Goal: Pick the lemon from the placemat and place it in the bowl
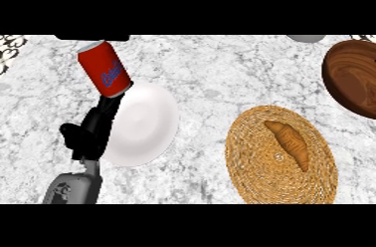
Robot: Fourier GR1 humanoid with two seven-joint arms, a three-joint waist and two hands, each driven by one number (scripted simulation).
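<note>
A round woven placemat (283, 159) lies at the lower right of the counter. On it rests a brown, elongated, croissant-like item (290, 144); no lemon shows. A dark wooden bowl (352, 76) stands at the far right, cut by the view's edge. My left hand (86, 134) is at the left, open with fingers up, in front of the left rim of a white bowl (147, 124). It holds nothing. My right hand does not show.
A red soda can (105, 69) stands tilted in view just behind the white bowl and above my left hand. A grey object (305, 38) peeks in at the top right edge. Marble counter (220, 66) lies bare between the white bowl and the wooden bowl.
</note>
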